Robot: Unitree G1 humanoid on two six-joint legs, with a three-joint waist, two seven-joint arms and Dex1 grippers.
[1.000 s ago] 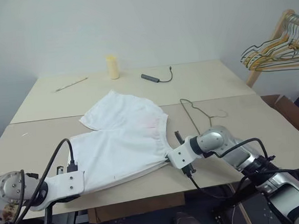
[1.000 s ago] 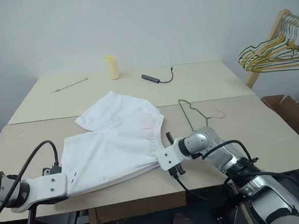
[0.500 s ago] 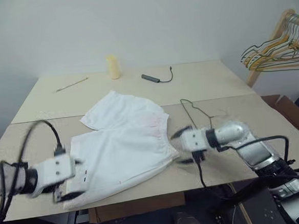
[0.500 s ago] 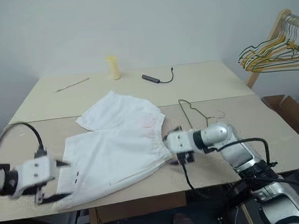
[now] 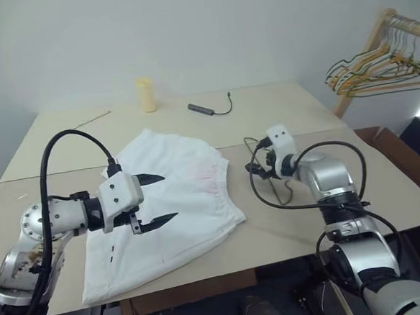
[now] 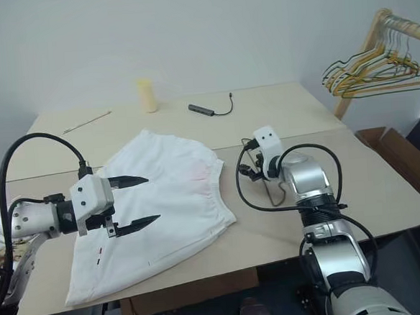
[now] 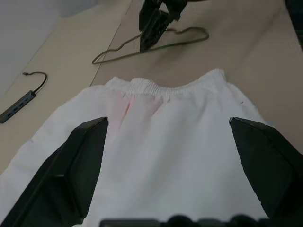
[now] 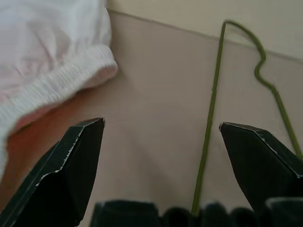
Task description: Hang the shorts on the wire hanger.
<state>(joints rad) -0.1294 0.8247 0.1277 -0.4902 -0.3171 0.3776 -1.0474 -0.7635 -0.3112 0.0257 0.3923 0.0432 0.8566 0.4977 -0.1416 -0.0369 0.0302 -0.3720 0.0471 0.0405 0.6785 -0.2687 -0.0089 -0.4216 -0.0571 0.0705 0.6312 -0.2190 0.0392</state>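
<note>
Shorts (image 5: 171,196) flat at frame centre, waistband facing wire hanger (image 7: 151,45); left gripper (image 5: 154,200) released above fabric; right gripper (image 8: 156,161) spread, probably lining up on hanger

pale wall (image 5: 208,28) behind two beige tables (image 5: 292,101), wooden rack (image 5: 365,53) right.

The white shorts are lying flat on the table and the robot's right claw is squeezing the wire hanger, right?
Not quite. The shorts do lie flat on the table, but the right gripper is open above the wire hanger, not squeezing it; the right wrist view shows this.
</note>
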